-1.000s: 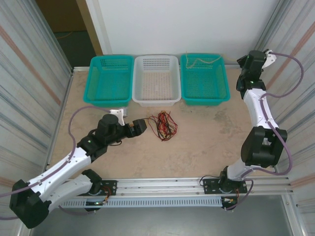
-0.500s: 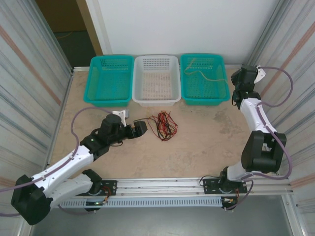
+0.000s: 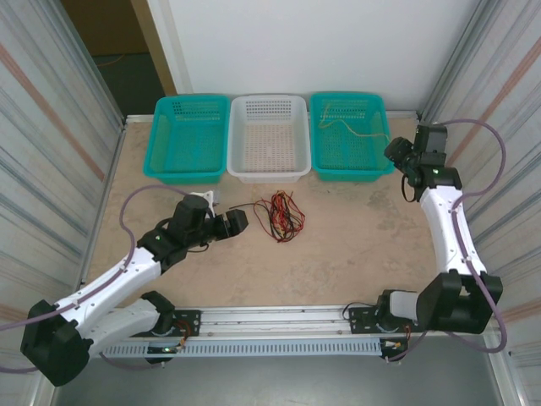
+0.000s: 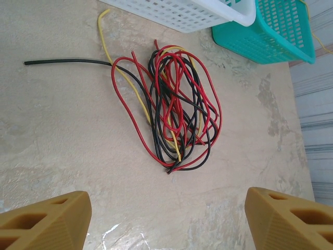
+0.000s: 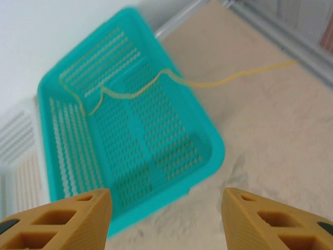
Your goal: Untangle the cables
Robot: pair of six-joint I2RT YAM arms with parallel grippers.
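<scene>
You are aiming the empty, spread left gripper (image 4: 166, 216) at the tangled thin red, black and yellow cables (image 4: 174, 112) on the beige table (image 4: 57, 151), probably to pick a strand, while the right gripper (image 5: 166, 205) is hanging released by the teal plastic basket (image 5: 156, 151).

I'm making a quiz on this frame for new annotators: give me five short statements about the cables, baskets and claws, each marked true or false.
1. The tangle of red, black and yellow cables lies on the table, outside the baskets. True.
2. The left claw is shut on a red cable. False: it is open and holds nothing, just short of the tangle.
3. A single yellow cable hangs over the rim of the right teal basket, with one end on the table. True.
4. A black cable lies in the white basket. False: the black cables are in the tangle on the table.
5. The right claw grips the single yellow cable. False: it is open, and that cable lies beyond its fingers.
</scene>
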